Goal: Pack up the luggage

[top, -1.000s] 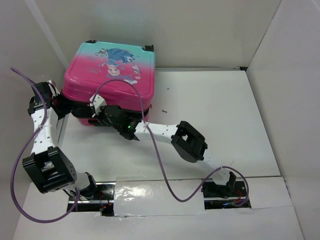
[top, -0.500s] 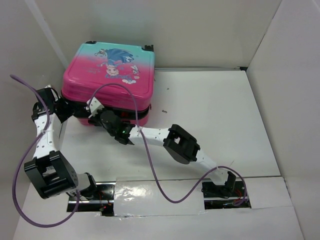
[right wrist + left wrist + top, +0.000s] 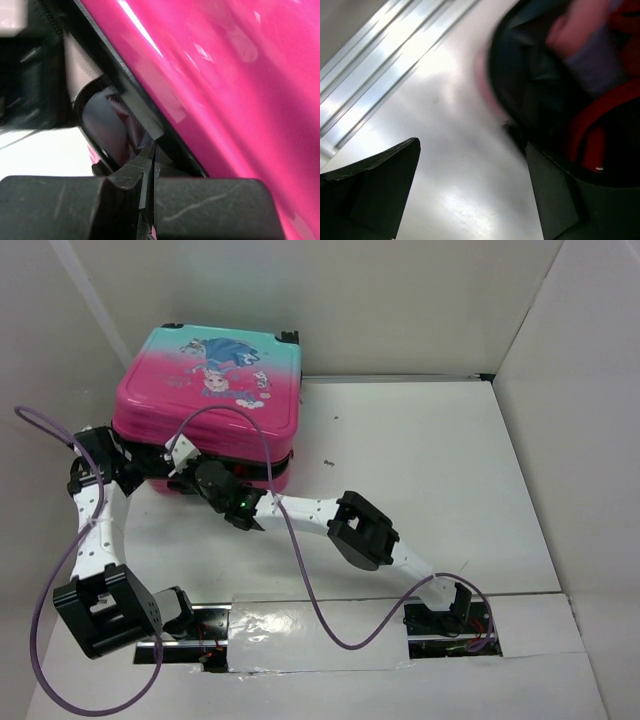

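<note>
The luggage [image 3: 215, 390] lies flat at the back left, its pink-to-teal printed lid lowered over the pink base with a dark gap along the front. My right gripper [image 3: 186, 462] is shut, its tips [image 3: 152, 150] pressed against the black trim of the front seam under the pink shell [image 3: 240, 75]. Nothing shows between its fingers. My left gripper [image 3: 126, 476] stands open at the luggage's front left corner. Its wrist view is blurred, with both fingers [image 3: 375, 185] wide apart over bare table [image 3: 465, 165]. The luggage's dark rim [image 3: 520, 85] and red and pink contents [image 3: 585, 135] lie beyond.
White walls enclose the table on the left, back and right, and the left wall is close to my left arm. Purple cables [image 3: 285, 540] loop over both arms. A silver taped strip [image 3: 300, 625] runs along the near edge. A small dark speck [image 3: 328, 461] lies right of the luggage.
My right gripper has slid left along the front seam, staying shut. The luggage has shifted a little to the left. The left arm has shifted slightly toward the near edge, its gripper still open.
</note>
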Controlling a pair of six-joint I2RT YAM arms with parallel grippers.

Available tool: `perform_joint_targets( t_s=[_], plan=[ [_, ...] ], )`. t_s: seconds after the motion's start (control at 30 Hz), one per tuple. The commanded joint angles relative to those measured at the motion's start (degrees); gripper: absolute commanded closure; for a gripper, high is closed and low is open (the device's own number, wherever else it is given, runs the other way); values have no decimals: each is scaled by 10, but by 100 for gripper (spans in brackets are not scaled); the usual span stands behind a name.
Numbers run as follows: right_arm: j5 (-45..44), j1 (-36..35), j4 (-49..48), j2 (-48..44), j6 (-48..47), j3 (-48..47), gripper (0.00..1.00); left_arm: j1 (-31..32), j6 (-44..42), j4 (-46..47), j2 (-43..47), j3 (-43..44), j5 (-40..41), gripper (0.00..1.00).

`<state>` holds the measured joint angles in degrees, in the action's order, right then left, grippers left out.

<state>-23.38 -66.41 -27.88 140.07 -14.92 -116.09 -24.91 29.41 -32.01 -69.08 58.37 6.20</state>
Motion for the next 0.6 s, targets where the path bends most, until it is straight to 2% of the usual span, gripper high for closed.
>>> perform_joint_targets(
  t_s=[0.0, 0.2, 0.37, 0.47, 0.5, 0.57],
  plan=[
    [-61, 44, -146, -64, -14, -67, 100, -25, 65, -39, 44, -14, 99, 0],
    [-55, 59, -153, -64, -14, -79, 100, -25, 51, -63, 20, -14, 93, 0],
    [-4, 65, -86, -81, -2, -84, 100, -25, 93, -70, 44, -19, 114, 0],
    [49, 40, -26, -111, 15, -46, 100, -25, 127, -78, 69, -13, 132, 0],
    [89, 34, -12, -141, 20, -8, 100, -25, 135, -78, 75, -8, 148, 0],
    [105, 15, -6, -177, 51, 44, 100, -25, 148, -105, 93, 15, 154, 0]
  ],
)
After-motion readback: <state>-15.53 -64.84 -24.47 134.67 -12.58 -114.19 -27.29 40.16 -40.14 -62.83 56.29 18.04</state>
